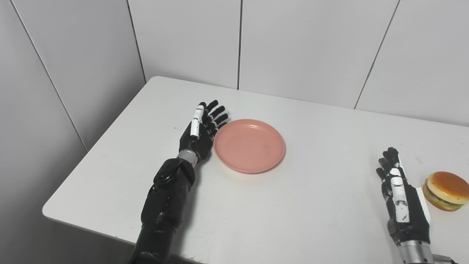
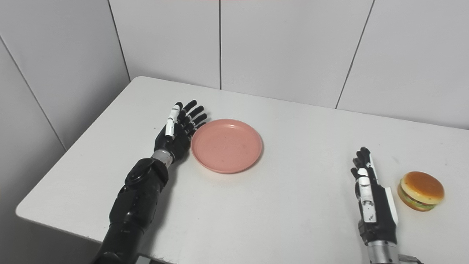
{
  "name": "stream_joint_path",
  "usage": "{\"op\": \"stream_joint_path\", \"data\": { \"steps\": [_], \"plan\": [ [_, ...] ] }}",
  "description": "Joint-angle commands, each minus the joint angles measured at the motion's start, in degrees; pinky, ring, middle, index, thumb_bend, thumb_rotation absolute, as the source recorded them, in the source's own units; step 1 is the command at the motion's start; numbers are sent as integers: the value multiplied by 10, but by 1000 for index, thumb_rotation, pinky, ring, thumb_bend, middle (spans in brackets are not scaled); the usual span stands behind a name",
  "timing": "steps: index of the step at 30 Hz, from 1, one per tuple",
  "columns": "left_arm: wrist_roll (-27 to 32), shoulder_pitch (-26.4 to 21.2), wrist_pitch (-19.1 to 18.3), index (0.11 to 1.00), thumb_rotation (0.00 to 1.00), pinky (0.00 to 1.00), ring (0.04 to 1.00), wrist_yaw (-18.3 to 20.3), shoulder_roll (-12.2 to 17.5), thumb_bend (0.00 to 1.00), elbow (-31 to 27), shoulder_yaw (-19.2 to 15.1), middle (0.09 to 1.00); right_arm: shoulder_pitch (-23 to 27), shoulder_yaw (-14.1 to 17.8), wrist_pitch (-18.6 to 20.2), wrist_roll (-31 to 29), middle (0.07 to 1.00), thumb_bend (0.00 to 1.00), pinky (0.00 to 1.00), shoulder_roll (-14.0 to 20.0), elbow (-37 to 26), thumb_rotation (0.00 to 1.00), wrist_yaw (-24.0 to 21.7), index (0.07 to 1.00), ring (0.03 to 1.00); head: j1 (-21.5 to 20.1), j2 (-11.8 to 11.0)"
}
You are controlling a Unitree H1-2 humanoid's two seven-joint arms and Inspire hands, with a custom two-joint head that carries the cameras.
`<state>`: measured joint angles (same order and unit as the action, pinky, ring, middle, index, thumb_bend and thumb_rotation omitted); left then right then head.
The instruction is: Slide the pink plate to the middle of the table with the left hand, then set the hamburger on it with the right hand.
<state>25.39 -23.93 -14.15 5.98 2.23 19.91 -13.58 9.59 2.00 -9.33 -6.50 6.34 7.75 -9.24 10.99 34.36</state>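
Left robot hand [image 1: 202,126]: lying edge-on at the plate's left rim, fingers spread and stretched toward the far wall, gripping nothing; touching the rim or just beside it, contact not resolvable.

Right robot hand [image 2: 370,193]: standing edge-on just left of the hamburger, fingers straight and held near together, carrying nothing, apart from the bun.

Pink plate [image 1: 249,145]: sitting flat and upright on the white bench [image 1: 311,205], left of centre, holding nothing. Round, so showing no long axis and no facing direction; hollow facing up.

Hamburger [image 2: 421,190]: resting bun-top up near the bench's right side, well apart from the plate. Round in plan, wider than tall, layers lying level; no pointing direction to record.

Progress, as judged: the slide appearing under way or about to begin, the plate lying short of the middle. Remaining: finishing the push rightward, then the right robot hand grasping the hamburger, carrying it across and setting it on the plate.
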Motion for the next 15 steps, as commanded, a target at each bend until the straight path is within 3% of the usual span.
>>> {"op": "stream_joint_path", "data": {
  "steps": [1, 15],
  "plan": [
    [-2, 10, -28, 883, 1000, 880, 878, 4, -11, 350, -15, 17, 887, -21, -5, -3, -2, 1000, 246, 1000, -11, 16, 1000, 3, 1000, 1000, 1, 0],
    [-2, 50, -71, 881, 1000, 878, 882, 17, -49, 340, -61, 74, 890, -24, -9, 7, 2, 1000, 278, 1000, -21, 8, 1000, 11, 1000, 999, -44, 12]
  ]
}}
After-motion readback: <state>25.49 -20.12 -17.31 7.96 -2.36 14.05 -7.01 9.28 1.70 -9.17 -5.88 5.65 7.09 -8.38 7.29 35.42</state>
